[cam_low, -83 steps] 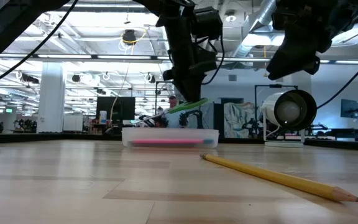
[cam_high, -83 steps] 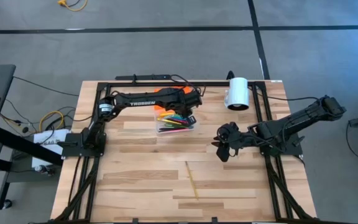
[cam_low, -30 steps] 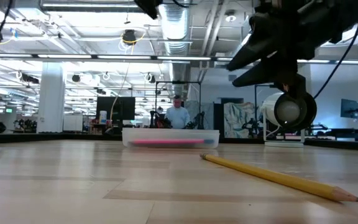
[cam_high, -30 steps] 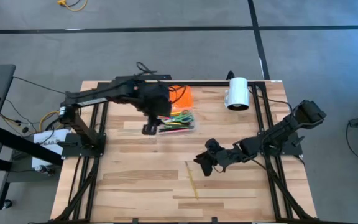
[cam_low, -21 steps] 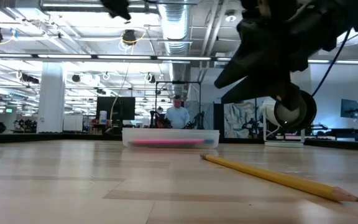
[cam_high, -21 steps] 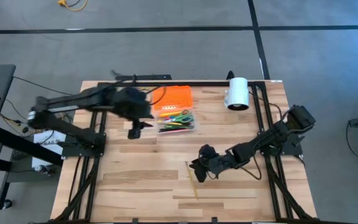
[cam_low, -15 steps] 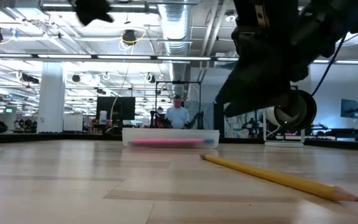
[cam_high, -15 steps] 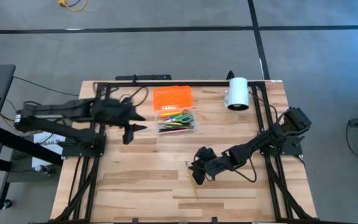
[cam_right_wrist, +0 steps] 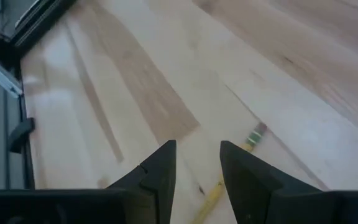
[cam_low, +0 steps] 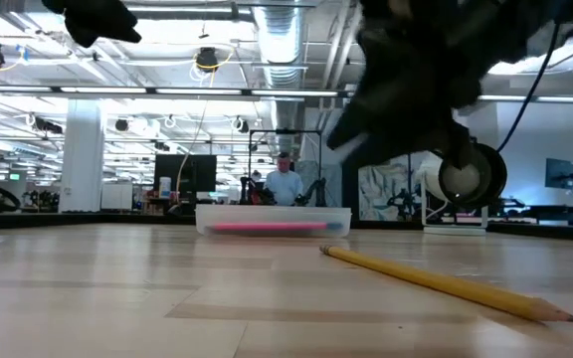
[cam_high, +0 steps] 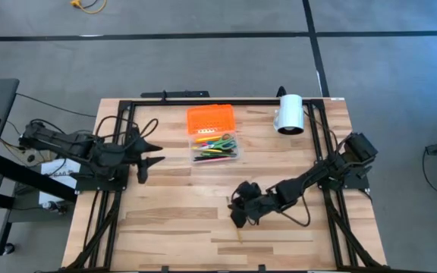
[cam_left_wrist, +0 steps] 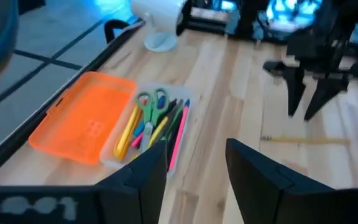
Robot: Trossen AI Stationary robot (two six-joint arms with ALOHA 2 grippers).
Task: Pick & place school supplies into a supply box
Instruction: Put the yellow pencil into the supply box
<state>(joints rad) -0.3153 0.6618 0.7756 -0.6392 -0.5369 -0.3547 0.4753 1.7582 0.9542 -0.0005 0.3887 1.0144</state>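
Observation:
The supply box (cam_high: 215, 149) is a clear case that lies on the table's far middle, its orange lid (cam_high: 210, 119) open flat behind it. Coloured pens and green-handled scissors (cam_left_wrist: 151, 102) lie inside. One yellow pencil (cam_high: 235, 221) lies flat on the table nearer the front. My right gripper (cam_high: 237, 214) hangs open just over the pencil's far end, where the eraser (cam_right_wrist: 255, 132) shows beyond the fingers (cam_right_wrist: 161, 167). My left gripper (cam_high: 150, 154) is open and drawn back to the table's left edge; it points toward the box with nothing between its fingers.
A white cylinder (cam_high: 289, 114) lies at the far right corner. Black frame rails (cam_high: 120, 152) run along the table's left, right and far sides. Bare wood lies around the pencil and along the near edge.
My left gripper has swung from over the supply box toward the table's left edge, rising and turning as it went; it stays open. My right gripper has moved a little toward the near edge and down, onto the pencil's far end. The pencil has not moved.

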